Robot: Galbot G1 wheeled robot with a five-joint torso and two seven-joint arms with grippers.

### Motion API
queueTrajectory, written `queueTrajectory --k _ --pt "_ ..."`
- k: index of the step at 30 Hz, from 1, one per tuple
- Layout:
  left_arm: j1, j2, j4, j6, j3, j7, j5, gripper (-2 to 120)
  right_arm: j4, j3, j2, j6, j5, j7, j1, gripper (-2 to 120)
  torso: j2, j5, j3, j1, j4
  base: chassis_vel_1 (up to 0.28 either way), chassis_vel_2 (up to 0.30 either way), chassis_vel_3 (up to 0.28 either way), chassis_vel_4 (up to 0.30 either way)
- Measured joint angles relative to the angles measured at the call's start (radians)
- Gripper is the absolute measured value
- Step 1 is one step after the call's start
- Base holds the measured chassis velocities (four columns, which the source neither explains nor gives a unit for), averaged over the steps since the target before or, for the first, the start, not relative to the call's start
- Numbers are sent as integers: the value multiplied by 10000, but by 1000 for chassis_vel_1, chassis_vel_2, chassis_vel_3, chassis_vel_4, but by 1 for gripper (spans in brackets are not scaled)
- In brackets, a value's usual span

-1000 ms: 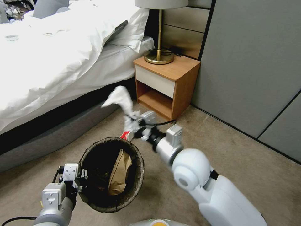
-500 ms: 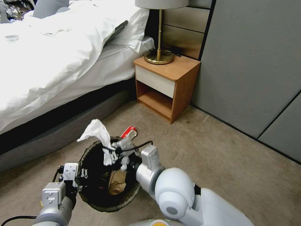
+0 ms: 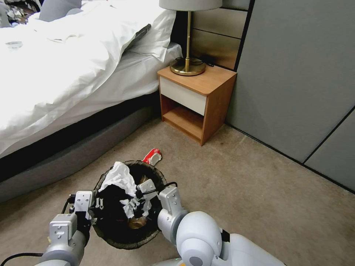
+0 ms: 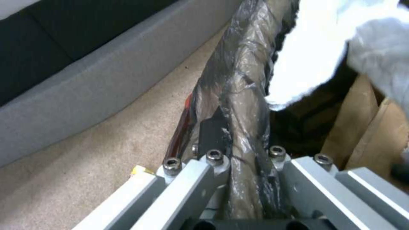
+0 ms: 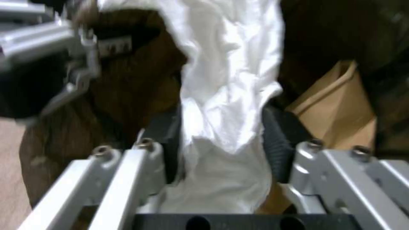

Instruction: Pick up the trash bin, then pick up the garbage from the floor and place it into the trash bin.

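Left pincer [image 3: 97, 204] pinches liner-wrapped rim of trash bin [image 3: 155, 225], holding bin off carpet beside bed [image 3: 55, 74]; wrist view shows rim pinched between its pads.

Right pincer [image 3: 138, 201] sits over bin mouth, opening around white tissue [image 3: 120, 177]; tissue partly inside bin, upper part above rim. Being released now, by look of it.

Brown paper [image 3: 137, 222] already in bin.

Left to do: red-and-white packet [image 3: 152, 156] lies on carpet just beyond bin, toward nightstand [image 3: 218, 99]. No other litter seen on visible floor.
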Motion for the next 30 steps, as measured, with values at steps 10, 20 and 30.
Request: queueTrajectory --k 10,20,30 --pt "-3 43 0 23 -33 -5 -55 1 -221 -57 118 -2 -25 140 -58 83 0 0 0 0 0 0 0 0 0" --pt "-10 33 0 29 -13 -5 -50 1 -148 71 67 67 -145 115 -119 100 0 0 0 1 0 0 0 0 0" --pt "-2 -1 0 29 -6 -5 -23 1 234 143 -5 103 -35 44 -65 100 0 1 0 1 0 0 0 0 0"
